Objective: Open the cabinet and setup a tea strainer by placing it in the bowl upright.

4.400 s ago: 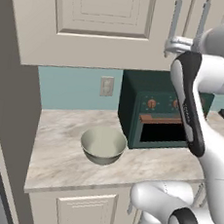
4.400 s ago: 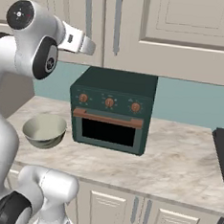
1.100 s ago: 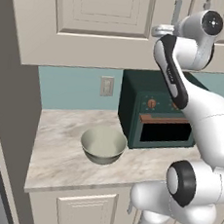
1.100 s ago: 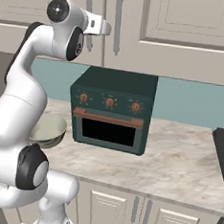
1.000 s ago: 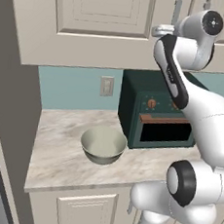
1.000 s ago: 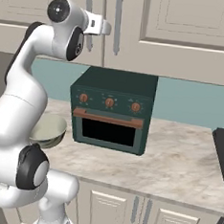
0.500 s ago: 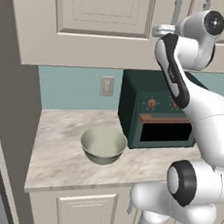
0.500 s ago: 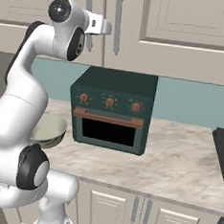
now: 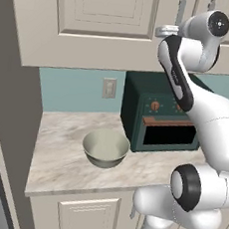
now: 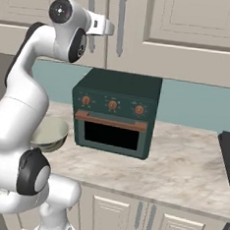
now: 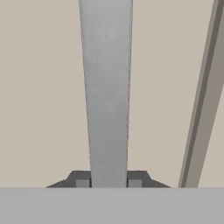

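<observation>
My tool (image 11: 108,183) is clamped on the long silver handle (image 11: 107,87) of the cabinet (image 9: 101,20); at the bottom of the hand view a dark fingertip sits tight on each side of the bar, which runs up the middle of the frame against the beige door. I judge the bar to be stiff, smooth metal that could slip under a crooked pull, so a hold square across it, away from its ends, suits it, and the wide door should swing heavily on its hinges rather than come straight out. In the left base view my hand is at the upper right, pressed to the cabinet front. Lower in that frame, nearer the front edge of the marble tabletop (image 9: 56,160), the pale bowl (image 9: 105,148) stands upright and empty at centre left; it looks rigid and steady. Behind it to the right sits the dark green toaster oven (image 9: 161,114). The door is shut, so the tea strainer, which I judge light and easily bent, is presumably inside.
</observation>
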Controlling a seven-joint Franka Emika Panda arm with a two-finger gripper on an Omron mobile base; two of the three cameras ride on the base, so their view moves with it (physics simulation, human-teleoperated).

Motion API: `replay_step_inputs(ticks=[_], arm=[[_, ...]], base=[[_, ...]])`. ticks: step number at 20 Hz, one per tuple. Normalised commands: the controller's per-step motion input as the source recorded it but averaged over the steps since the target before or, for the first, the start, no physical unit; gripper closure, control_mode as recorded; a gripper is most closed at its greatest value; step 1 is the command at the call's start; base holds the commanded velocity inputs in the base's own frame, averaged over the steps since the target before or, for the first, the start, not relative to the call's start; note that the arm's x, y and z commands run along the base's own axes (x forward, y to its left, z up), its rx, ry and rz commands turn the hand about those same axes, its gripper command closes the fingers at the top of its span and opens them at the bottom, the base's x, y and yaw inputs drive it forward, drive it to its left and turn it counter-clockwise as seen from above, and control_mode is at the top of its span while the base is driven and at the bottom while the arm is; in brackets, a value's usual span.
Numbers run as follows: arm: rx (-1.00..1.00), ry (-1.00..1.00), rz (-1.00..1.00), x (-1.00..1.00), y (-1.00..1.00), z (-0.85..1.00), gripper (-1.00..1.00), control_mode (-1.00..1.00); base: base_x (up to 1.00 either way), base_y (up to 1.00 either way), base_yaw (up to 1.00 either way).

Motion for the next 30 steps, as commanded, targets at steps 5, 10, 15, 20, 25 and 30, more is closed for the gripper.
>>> replay_step_inputs(ticks=[5, 10, 15, 20, 25, 30], arm=[[-0.01, 0.00, -0.02, -0.02, 0.00, 0.00, 1.00, -1.00], [-0.02, 0.01, -0.02, -0.27, 0.00, 0.01, 1.00, -1.00], [-0.02, 0.00, -0.05, -0.56, 0.07, 0.00, 1.00, -1.00], [-0.02, 0.00, -0.06, -0.78, 0.19, 0.00, 1.00, -1.00], [-0.02, 0.00, -0.09, -0.89, 0.30, 0.00, 1.00, -1.00], [0.00, 0.00, -0.12, -0.99, 0.33, 0.00, 1.00, -1.00]], base=[[0.00, 0.00, 0.00], [0.00, 0.00, 0.00], [0.00, 0.00, 0.00], [0.00, 0.00, 0.00], [0.00, 0.00, 0.00], [0.00, 0.00, 0.00]])
